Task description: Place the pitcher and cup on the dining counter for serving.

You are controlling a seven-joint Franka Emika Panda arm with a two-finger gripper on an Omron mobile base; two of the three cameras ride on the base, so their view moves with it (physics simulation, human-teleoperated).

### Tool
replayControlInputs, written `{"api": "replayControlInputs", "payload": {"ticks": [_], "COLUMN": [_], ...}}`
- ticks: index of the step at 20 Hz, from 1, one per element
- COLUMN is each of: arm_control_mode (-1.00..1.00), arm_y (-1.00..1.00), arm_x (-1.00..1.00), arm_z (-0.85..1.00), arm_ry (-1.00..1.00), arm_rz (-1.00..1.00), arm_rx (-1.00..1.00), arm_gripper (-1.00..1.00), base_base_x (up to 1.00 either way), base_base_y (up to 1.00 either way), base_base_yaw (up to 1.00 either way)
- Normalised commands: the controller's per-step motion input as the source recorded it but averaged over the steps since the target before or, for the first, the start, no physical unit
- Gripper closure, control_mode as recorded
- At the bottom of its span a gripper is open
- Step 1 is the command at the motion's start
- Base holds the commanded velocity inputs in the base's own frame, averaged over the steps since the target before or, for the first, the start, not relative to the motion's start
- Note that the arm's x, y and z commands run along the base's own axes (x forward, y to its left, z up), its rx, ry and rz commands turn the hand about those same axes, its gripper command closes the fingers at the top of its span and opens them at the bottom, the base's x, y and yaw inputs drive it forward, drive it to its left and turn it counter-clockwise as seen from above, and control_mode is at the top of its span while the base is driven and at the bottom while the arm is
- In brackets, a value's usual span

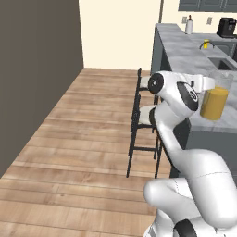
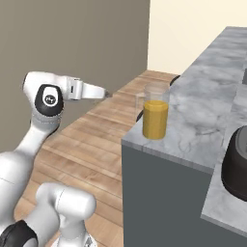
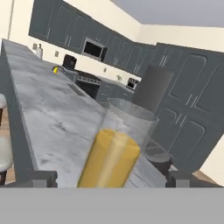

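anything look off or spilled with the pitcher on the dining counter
No spill shows. The pitcher stands upright on the dining counter, but close to its corner edge, which looks a little precarious.

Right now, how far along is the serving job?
Done: the pitcher stands upright near the corner of the dining counter. In hand: nothing; the gripper has its jaws wide open and clear of the pitcher. Left: bringing the cup, which sits far back by the sink.
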Motion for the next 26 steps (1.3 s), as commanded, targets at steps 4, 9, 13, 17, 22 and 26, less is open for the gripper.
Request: {"api": "replayControlInputs", "payload": {"ticks": [4,9,13,17,22,26], "arm_control_mode": [-1.0,-1.0,-1.0,-1.0,-1.0,1.0], "arm_y": [0.94,0.25,0.01,0.13,0.1,0.29], "arm_x": [-0.58,-0.99,-1.0,-0.48,-0.09,-0.43], "arm_z": [0.36,0.0,-0.02,-0.1,-0.02,-0.1], "arm_ry": [0.0,-0.05,0.05,0.19,0.01,0.02], "arm_rz": [0.07,0.35,0.45,0.24,0.01,0.04], "arm_rx": [0.26,0.59,0.54,0.08,0.0,0.0], "arm_gripper": [-1.0,-1.0,-1.0,-1.0,-1.0,-1.0], "base_base_x": [0.0,0.0,0.0,0.0,0.0,-0.5], "base_base_y": [0.0,0.0,0.0,0.0,0.0,0.27], "base_base_yaw": [0.0,0.0,0.0,0.0,0.0,0.04]}}
